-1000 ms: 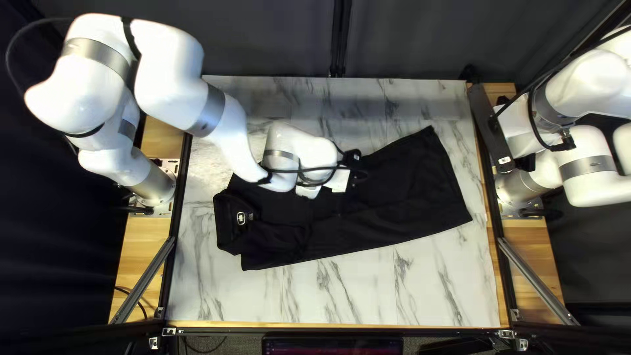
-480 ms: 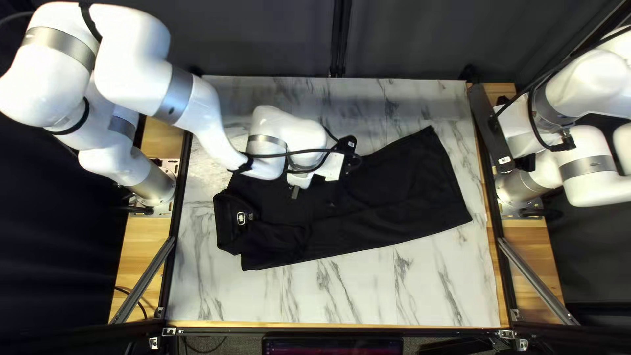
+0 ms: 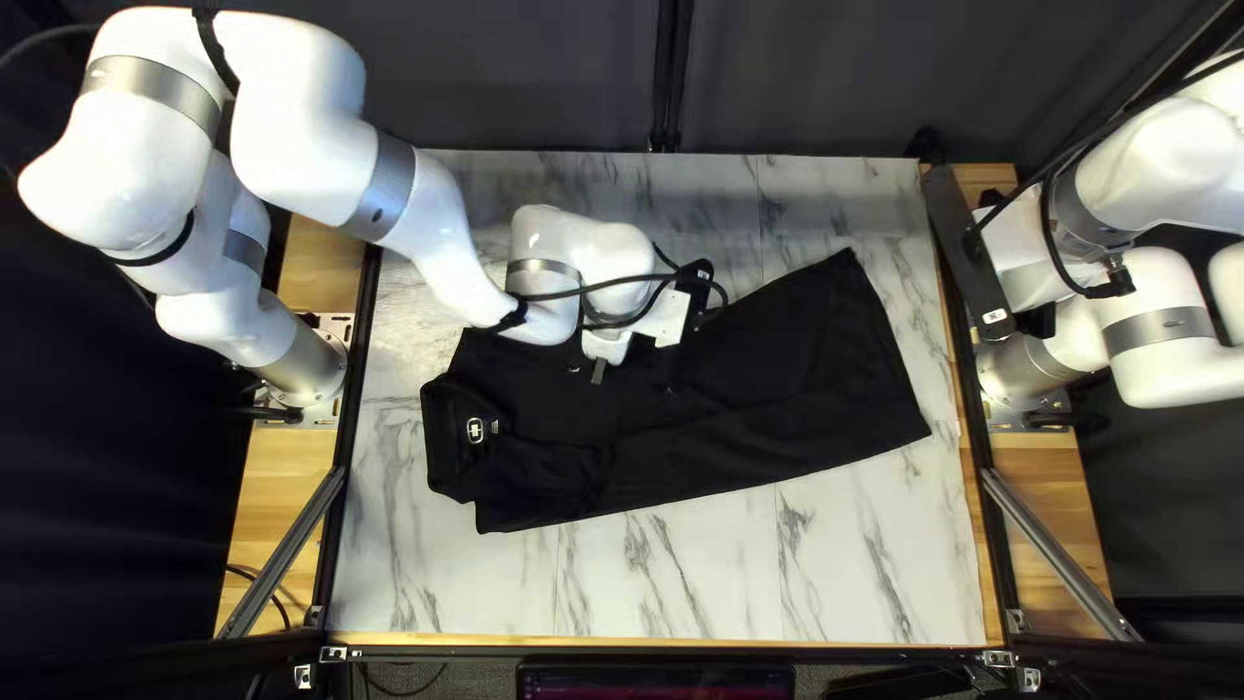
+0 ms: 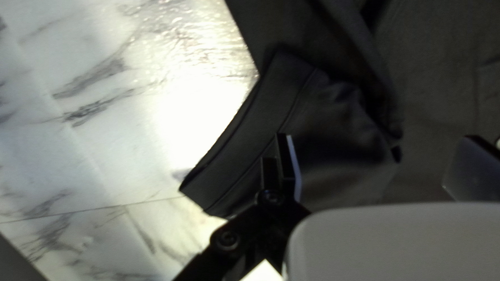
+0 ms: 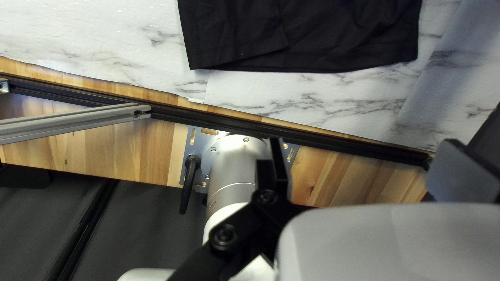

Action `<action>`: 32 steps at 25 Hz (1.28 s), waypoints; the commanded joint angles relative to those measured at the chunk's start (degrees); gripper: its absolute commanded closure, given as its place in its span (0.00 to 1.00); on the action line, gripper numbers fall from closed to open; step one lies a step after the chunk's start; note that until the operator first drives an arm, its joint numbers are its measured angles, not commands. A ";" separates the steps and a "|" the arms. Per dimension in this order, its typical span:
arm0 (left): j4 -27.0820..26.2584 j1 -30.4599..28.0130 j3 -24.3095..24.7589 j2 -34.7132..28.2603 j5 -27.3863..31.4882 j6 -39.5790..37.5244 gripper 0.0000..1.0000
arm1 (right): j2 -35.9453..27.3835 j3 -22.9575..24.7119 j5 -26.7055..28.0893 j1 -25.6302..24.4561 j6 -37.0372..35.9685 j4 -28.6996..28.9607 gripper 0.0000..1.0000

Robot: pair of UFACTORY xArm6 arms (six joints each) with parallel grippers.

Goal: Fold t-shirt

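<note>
**T-shirt (image 3: 778, 389) laid out across the marble tabletop (image 3: 726, 571), left gripper (image 3: 599, 371) over it**

The black T-shirt lies on the marble tabletop, its collar (image 3: 445, 434) toward the tabletop's left edge and its hem (image 3: 894, 344) toward the right edge. A strip of marble shows between the T-shirt and the tabletop's near edge. At the hem, 1 layer of cloth (image 5: 234, 36) overlaps another.

From its base (image 3: 305, 363) at the tabletop's left edge, the left arm (image 3: 318, 156) reaches in over the marble. Its gripper hangs over the collar half of the T-shirt, on the side toward the tabletop's far edge. In the left wrist view the left gripper (image 4: 376, 143) has its 2 fingers spread wide, with dark cloth visible past the gap and nothing pinched. 1 finger (image 4: 284, 158) appears over a sleeve (image 4: 250, 135) whose cuff borders bare marble; whether it touches the cloth, I cannot tell.

The right arm (image 3: 1153, 169) is beyond the tabletop's right edge. The right gripper (image 3: 1037, 322) is there too, well apart from the T-shirt, its 2 fingers parted with nothing held. Its wrist view shows wooden boards (image 5: 104, 145) and the right arm's base (image 5: 234, 166) just outside the tabletop's edge.
</note>
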 commanded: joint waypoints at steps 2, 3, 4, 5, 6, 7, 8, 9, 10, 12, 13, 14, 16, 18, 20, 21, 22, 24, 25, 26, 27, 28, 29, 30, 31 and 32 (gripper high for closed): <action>0.24 -0.62 -0.29 1.68 -0.63 -1.50 0.42 | 0.00 0.00 0.00 0.00 0.00 0.00 0.00; 0.17 -0.59 -0.34 1.75 -0.54 -1.47 0.90 | 0.00 0.00 0.00 0.00 0.00 0.00 0.00; 0.14 -0.61 -0.43 1.80 -0.44 -1.46 0.96 | 0.00 0.00 0.00 0.00 0.00 0.00 0.00; 0.14 -0.68 -0.60 1.86 -0.28 -1.49 0.99 | 0.00 0.00 0.00 0.00 0.00 0.00 0.00; 0.17 -0.74 -0.84 1.99 -0.13 -1.53 1.00 | 0.00 0.00 0.00 0.00 0.00 0.00 0.00; 0.19 -0.76 -0.96 2.05 -0.04 -1.52 1.00 | 0.00 0.00 0.00 0.00 0.00 0.00 0.00; 0.21 -0.78 -1.20 2.16 0.09 -1.48 1.00 | 0.00 0.00 0.00 0.00 0.00 0.00 0.00; 0.23 -0.79 -1.31 2.20 0.18 -1.44 1.00 | 0.00 0.00 0.00 0.00 0.00 0.00 0.00; 0.23 -0.76 -1.46 2.29 0.25 -1.36 1.00 | 0.00 0.00 0.00 0.00 0.00 0.00 0.00; 0.19 -0.64 -1.58 2.37 0.31 -1.17 1.00 | 0.00 0.00 0.00 0.00 0.00 0.00 0.00; 0.19 -0.64 -1.59 2.23 0.45 -1.14 1.00 | 0.00 0.00 0.00 0.00 0.00 0.00 0.00; 0.25 -0.82 -1.61 1.94 0.74 -1.29 1.00 | 0.00 0.00 0.00 0.00 0.00 0.00 0.00; 0.60 -1.37 -1.42 0.83 1.59 -1.89 1.00 | 0.00 0.00 0.00 0.00 0.00 0.00 0.00; 1.06 -2.07 -1.24 -0.24 2.39 -2.67 1.00 | 0.00 0.00 0.00 0.00 0.00 0.00 0.00; 1.52 -2.98 -1.23 -1.08 3.08 -3.50 1.00 | 0.00 0.00 0.00 0.00 0.00 0.00 0.00; 1.68 -3.51 -1.19 -1.47 3.30 -3.87 1.00 | 0.00 0.00 0.00 0.00 0.00 0.00 0.00; 1.78 -3.73 -1.12 -1.66 3.31 -3.99 1.00 | 0.00 0.00 0.00 0.00 0.00 0.00 0.00; 1.90 -4.87 -0.74 -2.53 3.32 -4.43 1.00 | 0.00 0.00 0.00 0.00 0.00 0.00 0.00; 1.92 -5.46 -0.54 -2.92 3.32 -4.67 1.00 | 0.00 0.00 0.00 0.00 0.00 0.00 0.00; 1.93 -5.93 -0.35 -3.20 3.22 -4.80 1.00 | 0.00 0.00 0.00 0.00 0.00 0.00 0.00; 1.94 -6.26 -0.29 -3.31 3.15 -4.88 1.00 | 0.00 0.00 0.00 0.00 0.00 0.00 0.00; 2.00 -6.90 -0.38 -3.34 3.21 -5.10 1.00 | 0.00 0.00 0.00 0.00 0.00 0.00 0.00; 1.99 -7.44 -0.63 -3.07 3.27 -5.20 1.00 | 0.00 0.00 0.00 0.00 0.00 0.00 0.00; 1.78 -7.79 -1.09 -2.48 3.34 -4.89 1.00 | 0.00 0.00 0.00 0.00 0.00 0.00 0.00; 1.39 -7.87 -1.63 -1.78 3.45 -4.14 0.97 | 0.00 0.00 0.00 0.00 0.00 0.00 0.00; 1.12 -8.02 -2.13 -1.03 3.44 -3.63 0.63 | 0.00 0.00 0.00 0.00 0.00 0.00 0.00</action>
